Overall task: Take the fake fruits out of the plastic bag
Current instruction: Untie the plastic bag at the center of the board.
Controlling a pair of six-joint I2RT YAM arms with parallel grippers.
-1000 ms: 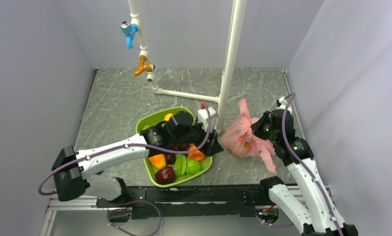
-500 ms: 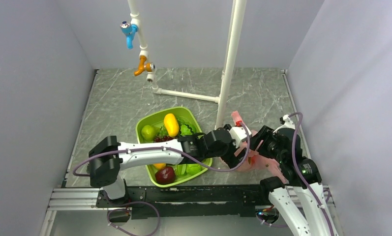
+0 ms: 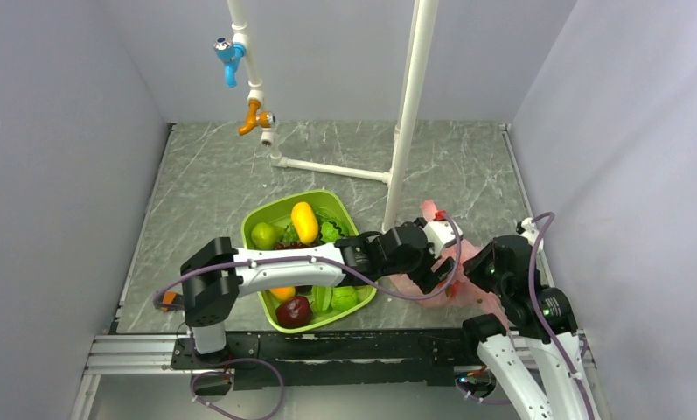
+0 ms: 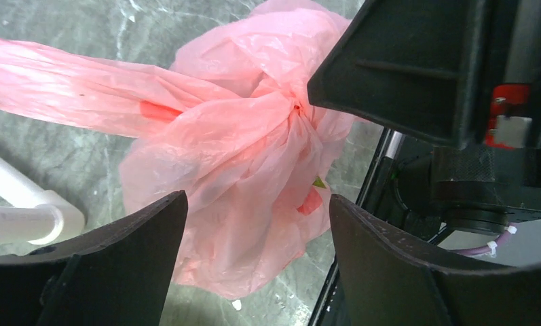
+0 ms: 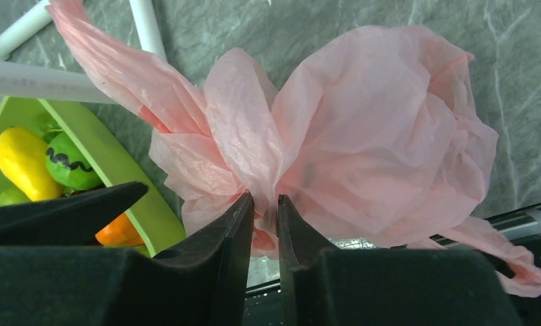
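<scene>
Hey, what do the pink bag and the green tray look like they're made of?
The bag looks like thin plastic film: translucent, crinkled, gathered into soft folds. The tray is probably rigid moulded plastic: smooth, faintly glossy, with an even lime rim.

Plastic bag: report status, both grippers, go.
Right gripper shut on plastic bag, at its gathered neck. Left gripper open, jaws straddling it. Bag bunched closed, fruits partly visible. White pipe and green tray close beside.

Close beside the plastic bag (image 5: 369,136): upright pipe (image 3: 405,131), green tray (image 3: 266,215).
</scene>
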